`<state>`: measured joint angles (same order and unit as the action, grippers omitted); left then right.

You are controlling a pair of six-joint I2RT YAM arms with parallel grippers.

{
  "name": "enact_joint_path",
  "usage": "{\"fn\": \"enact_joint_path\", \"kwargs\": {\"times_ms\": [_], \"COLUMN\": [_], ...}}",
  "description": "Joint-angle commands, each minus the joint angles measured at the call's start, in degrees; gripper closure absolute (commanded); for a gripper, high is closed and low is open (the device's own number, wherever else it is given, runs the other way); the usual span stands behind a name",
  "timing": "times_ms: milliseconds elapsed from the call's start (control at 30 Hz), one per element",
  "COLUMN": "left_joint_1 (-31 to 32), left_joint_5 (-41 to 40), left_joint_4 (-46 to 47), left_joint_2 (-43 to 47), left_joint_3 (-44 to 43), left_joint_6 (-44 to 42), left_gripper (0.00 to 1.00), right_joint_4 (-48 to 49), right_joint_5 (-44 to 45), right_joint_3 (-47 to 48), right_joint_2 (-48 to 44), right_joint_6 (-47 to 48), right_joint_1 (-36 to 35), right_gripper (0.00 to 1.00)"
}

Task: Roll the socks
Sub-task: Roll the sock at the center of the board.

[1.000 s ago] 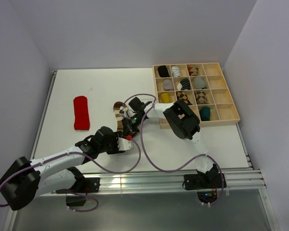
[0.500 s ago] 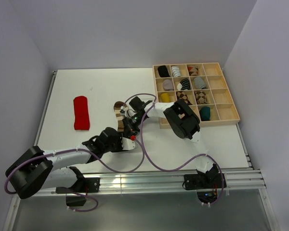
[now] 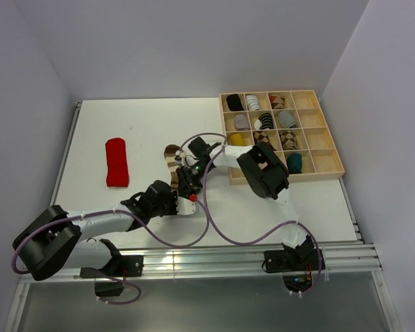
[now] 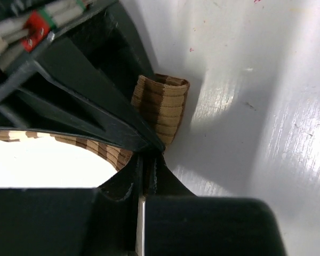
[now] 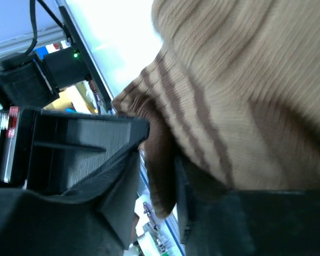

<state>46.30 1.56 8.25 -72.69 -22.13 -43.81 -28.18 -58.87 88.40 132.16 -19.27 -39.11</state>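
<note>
Striped sock (image 5: 229, 80) between right jaws

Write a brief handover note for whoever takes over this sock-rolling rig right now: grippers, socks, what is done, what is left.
Left gripper: shut on an edge of the striped sock.
Right gripper: opening on the same sock.
Striped sock: mid-table between both grippers, one end curled into a partial roll.
Red sock: flat on the left, untouched.
Teal sock: bundled in the tray, bottom row.
Done: teal, apparently.
Left: finish the striped roll, then roll the red.
</note>
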Motion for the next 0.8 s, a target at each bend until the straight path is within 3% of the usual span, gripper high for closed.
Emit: {"fn": "enact_joint_path", "kwargs": {"times_ms": [0,100,300,500,767], "left_joint_1": [-1.47,-4.1,-10.51,-15.45,-18.7], "left_joint_5": [6.51,11.52,22.33,30.5,39.38], "left_joint_4": [-8.06,-13.59,-21.77,-32.41,-51.03], "left_joint_2": [-1.84,-2.46,-4.57,-9.66,-23.89], "left_joint_3": [-2.73,-5.64,-11.61,-18.73,-32.7], "left_joint_6": [2.41,3.38,3.73,2.16,-2.59], "left_gripper": [1.0,1.0,1.0,1.0,1.0], "right_joint_4": [3.65,6.65,9.63,19.74,29.75], "right_joint_5": [6.65,11.93,25.62,32.66,45.67], "right_joint_3": [-3.92,-8.23,-17.36,-31.7,-47.59], "right_joint_2": [-4.34,-10.31,-23.14,-37.72,-58.49], "right_joint_6": [-0.42,-1.12,-2.53,-6.92,-3.69], "right_joint_1": [1.05,1.93,2.72,4.92,1.77], "right_gripper": [0.58,0.5,0.49,0.49,0.5]}}
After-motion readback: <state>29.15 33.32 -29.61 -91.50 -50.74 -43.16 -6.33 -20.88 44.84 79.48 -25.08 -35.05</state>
